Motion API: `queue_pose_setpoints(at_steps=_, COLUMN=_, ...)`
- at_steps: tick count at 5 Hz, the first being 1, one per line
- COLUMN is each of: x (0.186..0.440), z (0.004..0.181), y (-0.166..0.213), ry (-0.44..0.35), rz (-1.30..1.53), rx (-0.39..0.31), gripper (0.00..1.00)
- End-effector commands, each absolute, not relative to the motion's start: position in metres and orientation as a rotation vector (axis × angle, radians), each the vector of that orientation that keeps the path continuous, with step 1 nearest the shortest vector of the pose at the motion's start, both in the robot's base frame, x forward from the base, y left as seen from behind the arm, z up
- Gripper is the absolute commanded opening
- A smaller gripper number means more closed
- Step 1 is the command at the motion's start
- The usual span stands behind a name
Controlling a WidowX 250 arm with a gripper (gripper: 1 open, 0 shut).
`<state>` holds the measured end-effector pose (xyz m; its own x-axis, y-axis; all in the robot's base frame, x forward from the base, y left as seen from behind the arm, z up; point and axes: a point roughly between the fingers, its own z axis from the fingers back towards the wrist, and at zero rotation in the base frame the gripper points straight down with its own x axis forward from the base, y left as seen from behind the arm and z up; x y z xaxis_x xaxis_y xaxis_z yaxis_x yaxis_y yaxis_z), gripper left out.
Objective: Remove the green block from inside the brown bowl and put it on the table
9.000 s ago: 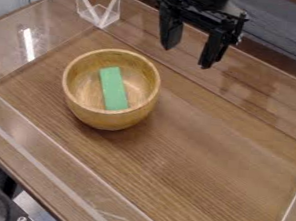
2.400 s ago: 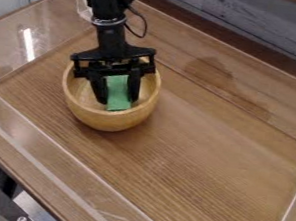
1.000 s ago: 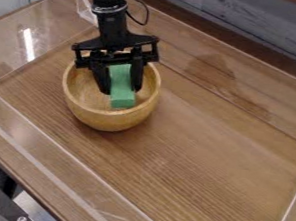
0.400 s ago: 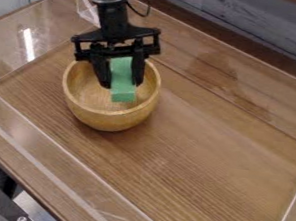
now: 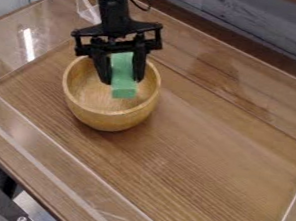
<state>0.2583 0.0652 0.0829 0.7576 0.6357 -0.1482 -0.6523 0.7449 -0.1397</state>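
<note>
The green block (image 5: 124, 75) hangs tilted between the black fingers of my gripper (image 5: 117, 64), which is shut on it. Its lower end sits at about the level of the rim of the brown bowl (image 5: 107, 105), over the bowl's middle. The bowl is round, light wood, and stands on the left part of the table (image 5: 215, 140). My arm comes down from the top of the picture, pointing almost straight down. The bowl's floor under the block is partly hidden by it.
Low clear acrylic walls (image 5: 48, 187) border the tabletop at the front and left. A clear plastic stand (image 5: 85, 3) sits at the back left behind the arm. Bare wood stretches to the right of and in front of the bowl.
The gripper has risen a little with the green block in it; the block has come up from deep in the bowl to rim height. The bowl has stayed in place.
</note>
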Motion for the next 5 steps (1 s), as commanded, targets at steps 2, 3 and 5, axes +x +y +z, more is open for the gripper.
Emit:
queue_pose_setpoints(at_steps=2, x=0.268, z=0.112, y=0.063, ry=0.008, rz=0.682, rx=-0.185, gripper=0.00)
queue_pose_setpoints(at_steps=3, x=0.268, z=0.115, y=0.061, ry=0.012, rz=0.678, rx=-0.186, gripper=0.00)
queue_pose_setpoints(at_steps=5, x=0.269, z=0.121, y=0.056, ry=0.019, rz=0.670, rx=-0.185, gripper=0.00)
